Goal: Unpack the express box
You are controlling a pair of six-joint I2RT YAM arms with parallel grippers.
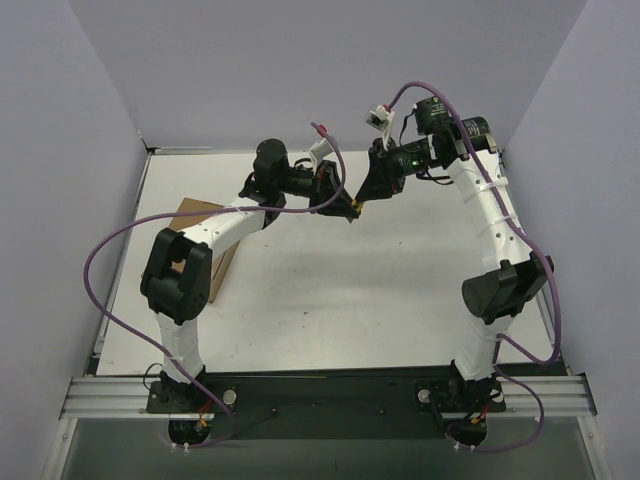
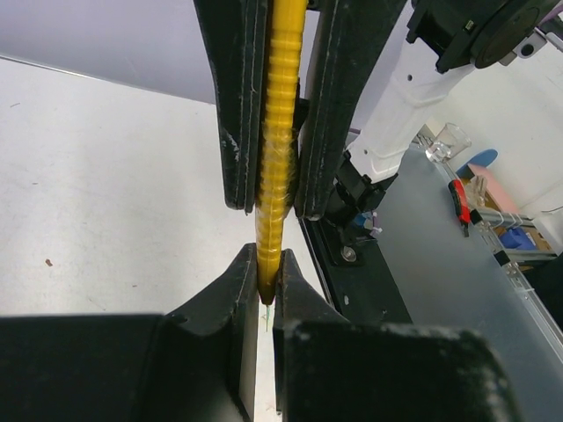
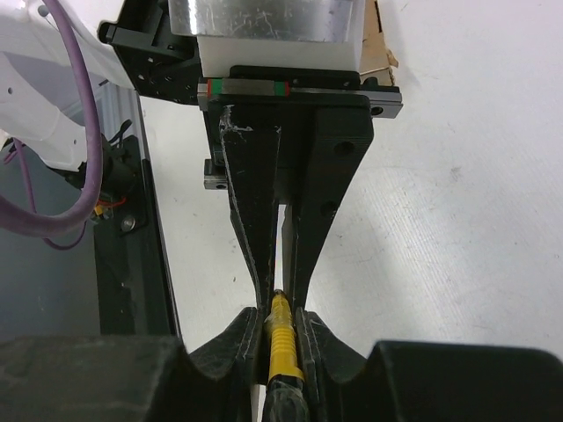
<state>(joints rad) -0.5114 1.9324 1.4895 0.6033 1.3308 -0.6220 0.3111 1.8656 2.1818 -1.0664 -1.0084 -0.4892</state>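
The express box (image 1: 213, 262) is a flat brown cardboard box lying at the table's left side, partly hidden under my left arm. A corner of it shows in the right wrist view (image 3: 380, 46). A small yellow-handled tool (image 1: 357, 206) hangs in the air above the back middle of the table, held from both ends. My left gripper (image 1: 340, 203) is shut on its pointed end (image 2: 267, 280). My right gripper (image 1: 370, 193) is shut on its ribbed handle (image 3: 281, 332). The two sets of fingertips nearly touch.
Grey walls close in the white table (image 1: 340, 290) on the left, back and right. The black base rail (image 1: 330, 390) runs along the near edge. Beyond the table, the left wrist view shows a red-handled tool (image 2: 459, 200) and small clutter on a grey floor.
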